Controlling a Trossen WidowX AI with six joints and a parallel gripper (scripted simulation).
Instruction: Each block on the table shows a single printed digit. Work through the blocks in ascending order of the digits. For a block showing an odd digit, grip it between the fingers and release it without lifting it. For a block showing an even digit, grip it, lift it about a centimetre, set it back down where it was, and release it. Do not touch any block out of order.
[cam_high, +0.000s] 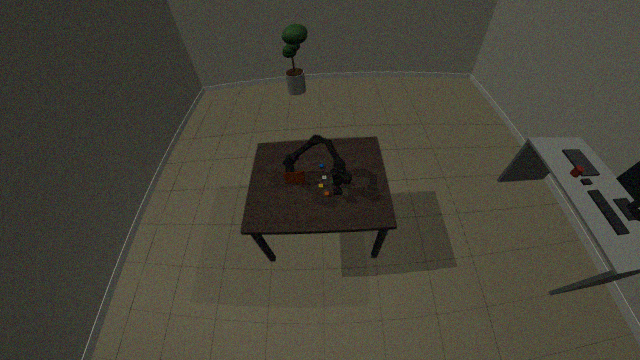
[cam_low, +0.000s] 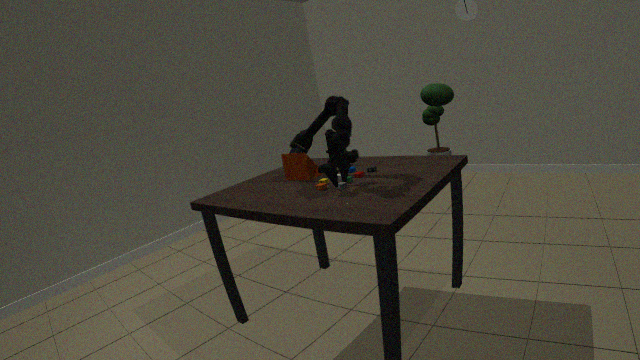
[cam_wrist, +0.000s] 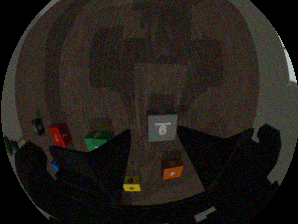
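Dark wooden table (cam_high: 270, 210) (cam_low: 300, 205); grey block marked 6 (cam_low: 342, 185) (cam_wrist: 162, 128) flanked by part-open gripper (cam_high: 338, 191) (cam_low: 340, 186) (cam_wrist: 154, 131), grip unconfirmed; lift probably needed next.

Gray block (cam_wrist: 162, 127) with a seemingly white digit.

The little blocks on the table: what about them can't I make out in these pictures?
- Red block: its digit is too blurred in the wrist view.
- Green block: the claw hides part of its face in the wrist view.
- Blue block: mostly behind the claw in the wrist view; no digit shows.
- Black block: too dark and small to read in any view.
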